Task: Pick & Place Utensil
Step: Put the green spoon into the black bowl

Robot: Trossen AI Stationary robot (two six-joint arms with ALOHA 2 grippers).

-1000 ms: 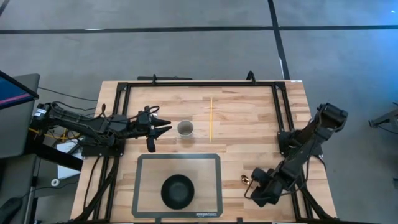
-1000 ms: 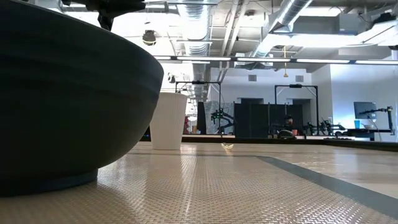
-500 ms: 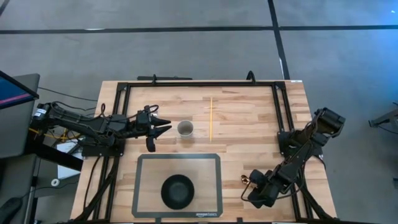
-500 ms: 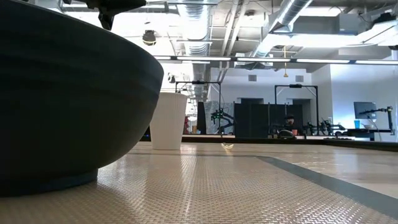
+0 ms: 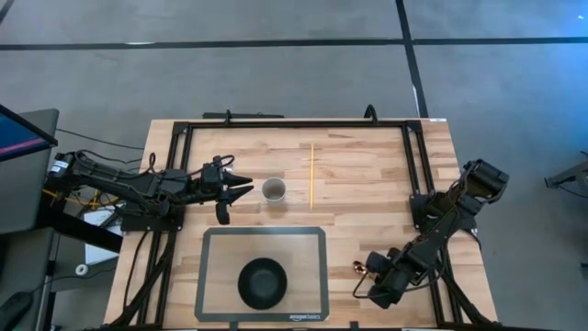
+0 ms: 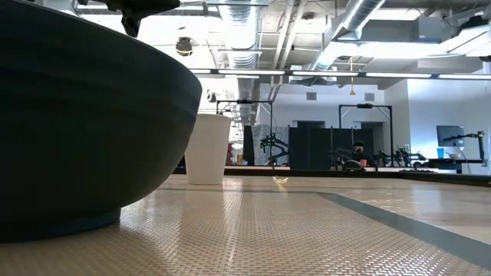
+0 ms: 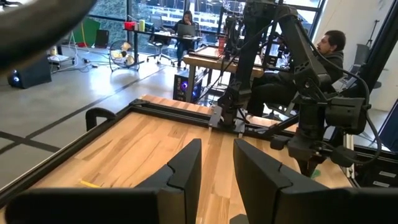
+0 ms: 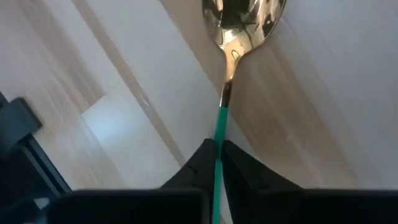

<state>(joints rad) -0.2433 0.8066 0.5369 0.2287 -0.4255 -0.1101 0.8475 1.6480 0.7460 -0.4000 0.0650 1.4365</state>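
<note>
Spoon (image 8: 239, 18): glossy gold metal bowl, green handle. Table (image 5: 367, 184): pale matt wood.

In front of you the black bowl (image 6: 84, 130) swells across the 9 o'clock half, its rounded wall curving down to a narrow foot that rests on the textured grey mat (image 6: 291, 238). Just past its rim, toward 9 o'clock from centre, you see a white paper cup (image 6: 208, 149) standing upright, near the bowl but apart from it. A small golden object (image 6: 281, 180) lies low on the bench beyond the mat; what it is you cannot tell. At 11 o'clock a dark piece of arm (image 6: 130, 9) hangs above the bowl. Behind, the room shows ceiling ducts (image 6: 360, 15), black frames (image 6: 367, 134) and monitors (image 6: 449, 136) toward 3 o'clock.
</note>
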